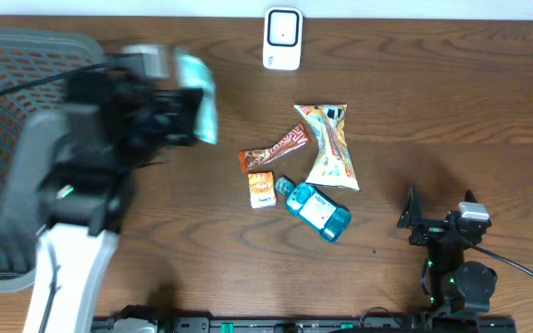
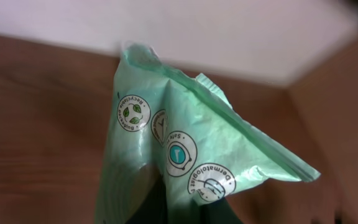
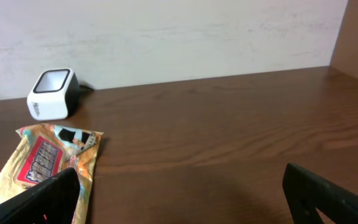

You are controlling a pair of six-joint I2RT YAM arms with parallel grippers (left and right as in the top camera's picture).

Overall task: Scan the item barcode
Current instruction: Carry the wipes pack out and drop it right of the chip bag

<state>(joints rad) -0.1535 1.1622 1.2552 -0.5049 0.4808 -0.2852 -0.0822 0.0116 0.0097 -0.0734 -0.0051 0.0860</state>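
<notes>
A pale green plastic pouch [image 2: 185, 143] with round printed badges hangs in my left gripper [image 1: 181, 109], which is shut on its lower edge. In the overhead view the arm and pouch [image 1: 200, 92] are blurred, above the left part of the table, next to the basket. No barcode shows on the pouch's visible face. The white barcode scanner [image 1: 282, 39] stands at the far edge of the table, also visible as the scanner [image 3: 53, 93] from the right wrist. My right gripper [image 3: 185, 205] rests open and empty at the near right.
A grey mesh basket [image 1: 7, 55] stands at the far left. In the middle lie an orange snack bag [image 1: 329, 146], a brown chocolate bar [image 1: 274, 148], a small orange box [image 1: 262, 189] and a teal bottle [image 1: 316, 208].
</notes>
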